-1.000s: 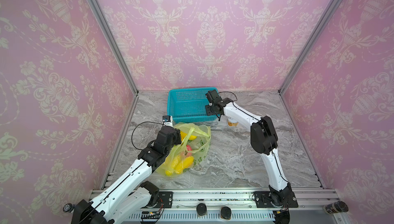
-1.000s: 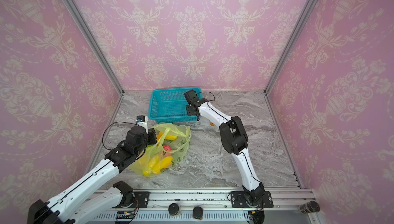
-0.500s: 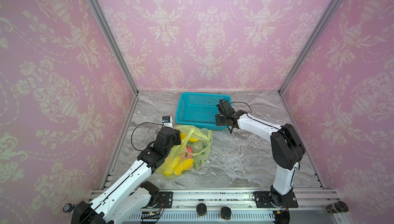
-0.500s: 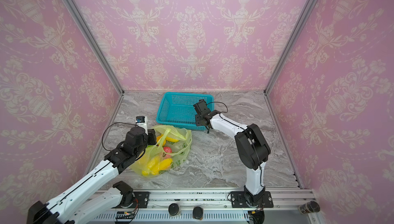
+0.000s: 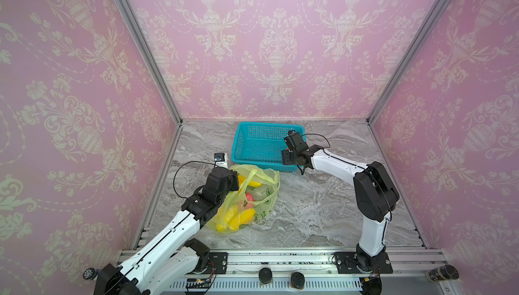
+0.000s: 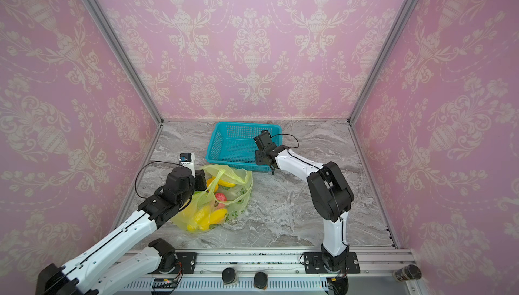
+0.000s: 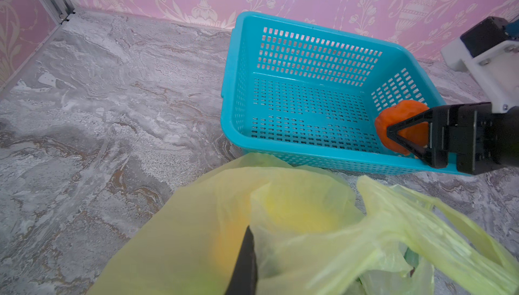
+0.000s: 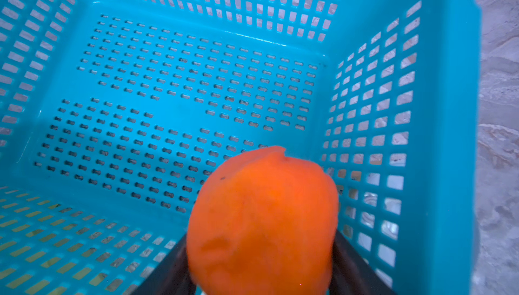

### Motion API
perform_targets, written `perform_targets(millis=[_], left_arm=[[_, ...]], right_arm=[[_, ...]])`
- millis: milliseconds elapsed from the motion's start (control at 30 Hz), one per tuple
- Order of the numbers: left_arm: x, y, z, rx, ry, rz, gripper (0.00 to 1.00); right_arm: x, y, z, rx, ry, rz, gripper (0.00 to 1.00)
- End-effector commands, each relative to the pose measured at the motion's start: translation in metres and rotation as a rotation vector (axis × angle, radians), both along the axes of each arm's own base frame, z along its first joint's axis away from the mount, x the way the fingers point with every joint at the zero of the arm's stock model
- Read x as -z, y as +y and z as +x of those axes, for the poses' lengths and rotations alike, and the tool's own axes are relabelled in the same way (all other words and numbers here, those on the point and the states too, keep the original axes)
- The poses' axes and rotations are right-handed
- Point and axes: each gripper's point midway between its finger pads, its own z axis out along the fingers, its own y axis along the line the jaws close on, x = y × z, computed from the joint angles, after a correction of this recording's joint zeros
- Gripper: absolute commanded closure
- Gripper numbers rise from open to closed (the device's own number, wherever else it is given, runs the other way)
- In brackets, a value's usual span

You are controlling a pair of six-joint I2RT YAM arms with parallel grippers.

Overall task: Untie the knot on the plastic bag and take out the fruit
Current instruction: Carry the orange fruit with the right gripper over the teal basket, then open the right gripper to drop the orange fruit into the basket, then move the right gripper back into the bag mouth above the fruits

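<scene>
The plastic bag (image 5: 261, 195) (image 6: 237, 192) (image 7: 309, 223) lies open in front of the teal basket (image 5: 238, 139) (image 6: 213, 142). Its handle strips hang loose, and the knot does not show. Yellow fruit (image 5: 236, 217) and a pink-red one (image 5: 250, 197) rest inside the bag. My left gripper (image 5: 235, 181) (image 6: 203, 181) (image 7: 247, 240) is shut on the bag's left rim film. My right gripper (image 5: 292, 159) (image 6: 262, 159) (image 7: 393, 128) (image 8: 258, 265) hovers over the basket's near right corner. Its fingers press both sides of an orange fruit (image 7: 398, 116) (image 8: 264, 217).
The basket floor (image 8: 168, 97) holds nothing. Something shiny shows through its mesh wall (image 8: 370, 215). Pink walls with metal corner posts close in three sides. A metal rail (image 5: 280, 260) runs along the front.
My right arm swung rightward and carried the orange fruit to the basket's near right corner. The basket slid a little to the right. The left gripper stayed at the bag.
</scene>
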Motion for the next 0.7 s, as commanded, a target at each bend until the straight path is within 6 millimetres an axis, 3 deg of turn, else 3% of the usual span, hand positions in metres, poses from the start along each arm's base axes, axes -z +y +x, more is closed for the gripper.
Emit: perform_targets(millis=[0, 200, 333, 533, 667], left_arm=[[0.006, -0.001, 0.001, 0.02, 0.009, 0.015, 1.0], [0.006, -0.001, 0.002, 0.02, 0.01, 0.017, 1.0], [0.006, -0.001, 0.001, 0.018, 0.009, 0.017, 1.0], [0.005, 0.0, 0.001, 0.012, 0.008, 0.019, 1.0], [0.005, 0.002, 0.001, 0.007, 0.007, 0.018, 1.0]], right_arm=[[-0.008, -0.001, -0.004, -0.001, 0.003, -0.017, 0.24], [-0.05, 0.0, -0.018, -0.016, -0.084, -0.006, 0.2], [-0.089, 0.008, -0.048, -0.069, -0.198, 0.055, 0.31], [-0.14, 0.042, -0.136, -0.339, -0.471, 0.166, 0.52], [-0.144, 0.073, -0.193, -0.559, -0.552, 0.283, 0.6]])
